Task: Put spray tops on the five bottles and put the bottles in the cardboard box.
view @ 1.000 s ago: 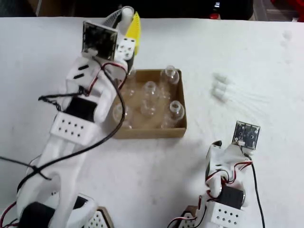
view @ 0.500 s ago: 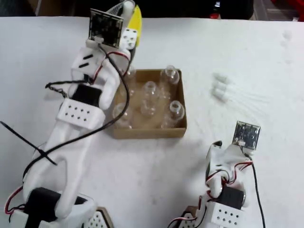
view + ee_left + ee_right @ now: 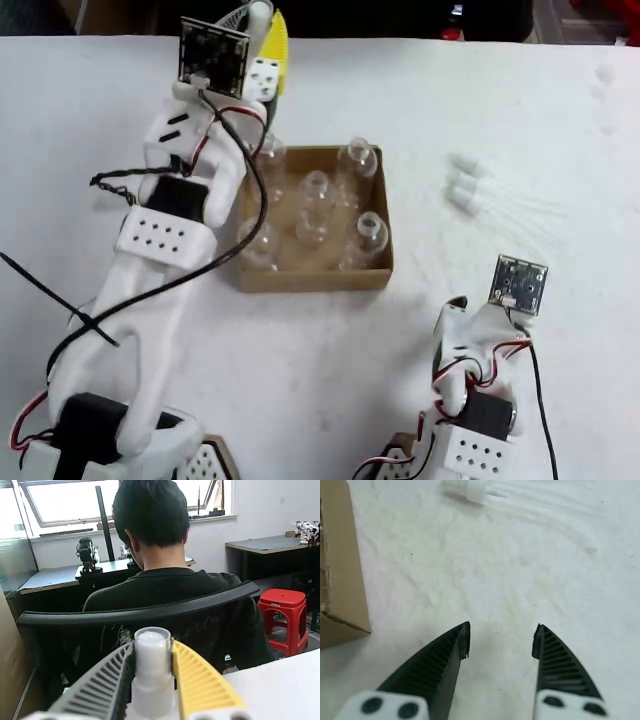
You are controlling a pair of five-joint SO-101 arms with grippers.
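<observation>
desk (image 3: 560,110): white, carries everything.
left arm (image 3: 160,250): runs along the box's left side, wrist up over the desk's far edge.
box (image 3: 310,275): cardboard, mid-desk, open top.
right arm (image 3: 475,370): folded low at the near edge, to the right of the box.
bottles (image 3: 315,190): five clear ones upright in the box; necks look bare to us.
loose spray tops (image 3: 465,185): lying on the desk right of the box, well apart from it, tubes trailing right.
held spray top (image 3: 152,680): white, long axis in line with the fingers, head end pointing away from the wrist; its tube end is hidden from us.
left fingers (image 3: 200,680): clamped on the held spray top, one grey and one yellow.
right fingers (image 3: 440,665): apart, nothing between them, over bare desk; box corner to one side, a loose top ahead.
corner bottle (image 3: 268,155): far-left in the box, nearest the left fingers.
key relation: we judge the held top sits just beyond the box's far-left corner, so the corner bottle lies toward the near side and lower. The top must go upright over that neck. The left arm is the nearer one.
</observation>
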